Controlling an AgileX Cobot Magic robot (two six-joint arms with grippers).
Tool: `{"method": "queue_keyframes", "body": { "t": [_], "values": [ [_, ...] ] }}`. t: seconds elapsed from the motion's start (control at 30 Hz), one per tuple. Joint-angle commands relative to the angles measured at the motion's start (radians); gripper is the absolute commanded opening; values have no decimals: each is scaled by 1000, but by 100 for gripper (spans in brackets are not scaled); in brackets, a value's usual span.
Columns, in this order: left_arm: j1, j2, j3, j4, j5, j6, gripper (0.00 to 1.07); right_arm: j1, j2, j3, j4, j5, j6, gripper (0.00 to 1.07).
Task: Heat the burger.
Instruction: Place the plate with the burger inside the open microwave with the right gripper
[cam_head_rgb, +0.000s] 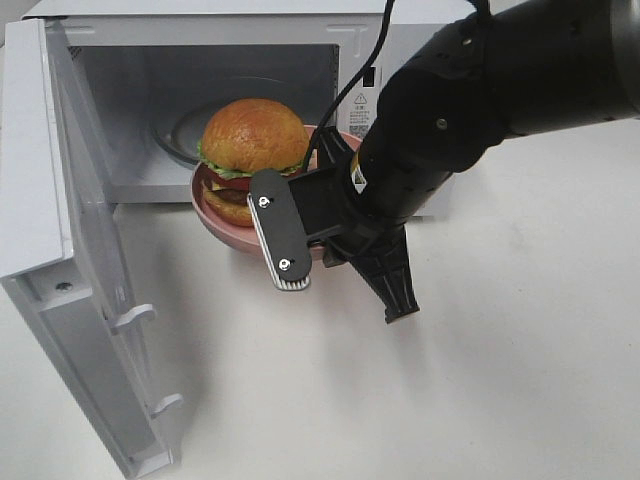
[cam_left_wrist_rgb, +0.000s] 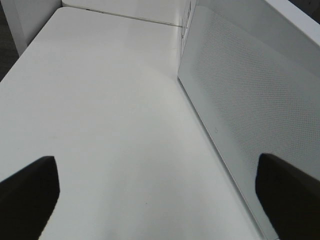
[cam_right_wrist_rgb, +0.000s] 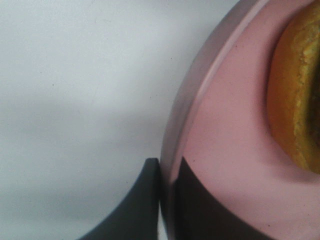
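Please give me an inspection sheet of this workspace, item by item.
Surface: white table.
Job's things: burger on pink plate, at the mouth of the open microwave.
Clutter: nothing seen.
Grippers: right gripper shut on the pink plate's rim; left gripper open, over the table beside the microwave door.
Cables: black cable along the right arm, in front of the microwave.
Surroundings: nothing seen.

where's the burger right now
Exterior high view, centre-left: the burger sits on the pink plate at the mouth of the open microwave, the plate's rim pinched by the right gripper.
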Motion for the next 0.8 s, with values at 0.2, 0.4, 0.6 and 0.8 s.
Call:
{"method": "queue_keyframes", "body": {
  "t": [0.2, 0.4, 0.6, 0.8],
  "values": [
    [-2, -17, -1, -3, -11, -2, 100, -7, 37, -80, -52, -23, 20, 0],
    [-2, -17, -1, -3, -11, -2, 100, -7, 88, -140, -60, 6, 28, 0],
    [-2, -17, -1, -3, -11, -2, 100, -7, 127, -199, -79, 8, 91, 0],
    [-2, -17, -1, -3, -11, -2, 100, -10, 171, -258, -85, 23, 98, 0]
  ]
}}
